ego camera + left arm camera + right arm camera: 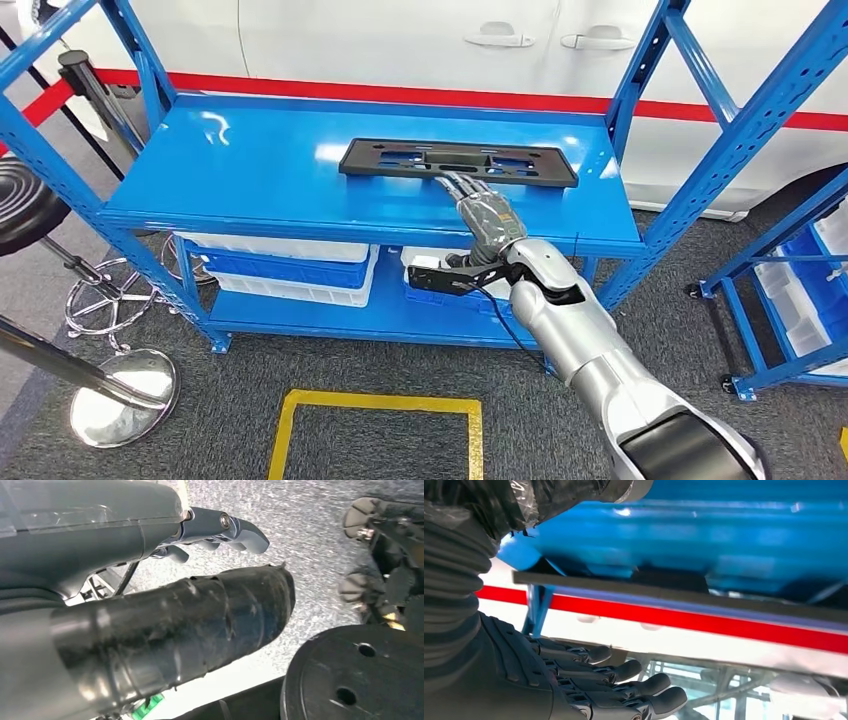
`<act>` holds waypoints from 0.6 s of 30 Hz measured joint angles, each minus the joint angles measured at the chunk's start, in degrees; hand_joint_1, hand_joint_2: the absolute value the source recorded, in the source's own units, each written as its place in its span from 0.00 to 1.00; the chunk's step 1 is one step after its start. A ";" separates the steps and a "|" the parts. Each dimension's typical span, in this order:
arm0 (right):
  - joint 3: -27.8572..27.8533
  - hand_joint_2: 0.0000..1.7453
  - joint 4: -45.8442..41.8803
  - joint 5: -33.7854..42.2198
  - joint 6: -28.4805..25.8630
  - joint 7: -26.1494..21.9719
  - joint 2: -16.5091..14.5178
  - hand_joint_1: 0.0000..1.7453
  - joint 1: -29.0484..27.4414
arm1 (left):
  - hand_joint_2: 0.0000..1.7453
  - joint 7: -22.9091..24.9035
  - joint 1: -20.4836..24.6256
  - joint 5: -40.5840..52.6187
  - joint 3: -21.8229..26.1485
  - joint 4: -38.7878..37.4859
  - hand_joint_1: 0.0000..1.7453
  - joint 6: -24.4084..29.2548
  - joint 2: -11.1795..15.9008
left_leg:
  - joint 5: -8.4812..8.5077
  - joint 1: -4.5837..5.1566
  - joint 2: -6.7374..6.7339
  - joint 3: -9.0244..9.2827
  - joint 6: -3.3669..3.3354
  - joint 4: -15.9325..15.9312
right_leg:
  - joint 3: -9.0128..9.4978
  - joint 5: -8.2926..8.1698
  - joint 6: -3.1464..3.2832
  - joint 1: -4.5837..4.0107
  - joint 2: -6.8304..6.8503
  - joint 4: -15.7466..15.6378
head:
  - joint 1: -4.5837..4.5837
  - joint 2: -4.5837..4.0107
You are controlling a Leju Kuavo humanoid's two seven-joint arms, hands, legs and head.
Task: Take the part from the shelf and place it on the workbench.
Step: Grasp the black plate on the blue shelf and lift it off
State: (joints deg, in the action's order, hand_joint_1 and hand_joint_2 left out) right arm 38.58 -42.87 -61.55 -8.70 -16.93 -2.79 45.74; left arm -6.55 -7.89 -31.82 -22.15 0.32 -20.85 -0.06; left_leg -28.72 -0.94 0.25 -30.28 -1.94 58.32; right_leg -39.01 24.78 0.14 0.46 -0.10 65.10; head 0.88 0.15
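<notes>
The part (458, 162) is a flat black rectangular frame with cut-outs, lying on the top deck of the blue shelf (250, 170), towards its back right. My right hand (487, 215) reaches over the shelf's front edge, and its fingertips hover just above the part's near long edge. In the right wrist view the part's thin dark edge (684, 596) runs between the taped thumb (549, 495) and the straight fingers (624, 670), with a gap on both sides. My left hand (150, 605) hangs over grey carpet and holds nothing, its fingers apart from the thumb.
White and blue bins (290, 265) fill the shelf's lower deck. A black stool (25, 200) and a chrome stanchion base (120, 395) stand at the left. A yellow floor square (375, 405) lies in front. A second blue rack (800, 290) stands right, and a white car (400, 40) is behind.
</notes>
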 joint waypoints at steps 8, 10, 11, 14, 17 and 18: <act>0.97 1.00 1.68 -0.54 -0.26 0.12 -1.22 0.00 0.82 | 0.00 0.02 0.14 -0.31 0.31 -0.02 0.00 0.09 -0.26 | -2.42 -0.10 -0.22 -1.08 1.97 5.69 | 4.99 0.15 2.47 -0.25 0.12 -7.20 | 0.10 0.00; 0.99 1.00 2.04 -0.54 -0.41 0.12 -1.34 0.00 0.82 | 0.00 0.01 0.15 -0.47 0.47 -0.02 0.00 0.09 -0.28 | -4.77 -0.15 -0.20 -5.61 2.27 12.22 | 5.77 0.90 2.69 -0.28 0.05 -7.24 | 0.18 0.00; 1.01 1.00 2.24 -0.54 -0.45 0.12 -1.37 0.00 0.66 | 0.00 0.01 0.07 -0.53 0.56 -0.02 0.00 0.10 -0.29 | -5.32 -0.18 -0.21 -7.49 2.46 14.13 | 6.28 1.38 2.66 -0.29 0.01 -7.21 | 0.18 0.00; 1.01 1.00 2.72 -0.50 -0.58 0.12 -1.38 0.00 0.33 | 0.00 -0.01 -0.32 -0.60 0.75 -0.02 0.00 0.16 -0.27 | -0.47 -0.20 -0.23 -8.24 2.69 9.40 | 8.35 3.16 2.30 -0.18 -0.11 -7.02 | 0.18 0.00; 1.02 1.00 2.98 -0.48 -0.70 0.11 -1.41 0.00 0.34 | 0.00 -0.03 -0.53 -0.62 0.80 -0.07 0.00 0.17 -0.27 | 4.91 0.07 -0.27 -6.64 2.04 1.42 | 9.56 4.80 1.48 -0.23 -0.24 -6.75 | 0.16 0.00; 1.02 1.00 3.06 -0.47 -0.73 0.10 -1.42 0.00 0.34 | 0.00 -0.03 -0.53 -0.62 0.81 -0.09 0.00 0.19 -0.27 | 4.77 0.22 -0.26 -6.54 1.59 0.86 | 9.70 5.06 1.11 -0.29 -0.27 -6.57 | 0.15 0.00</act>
State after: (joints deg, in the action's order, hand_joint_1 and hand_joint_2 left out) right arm 39.60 -39.81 -62.02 -9.43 -16.82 -4.21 46.07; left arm -6.57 -8.42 -32.45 -21.34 0.23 -20.66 -0.33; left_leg -23.95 -0.73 -0.02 -36.82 -0.35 59.18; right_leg -29.31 29.83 1.25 0.18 -0.37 58.53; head 1.03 0.15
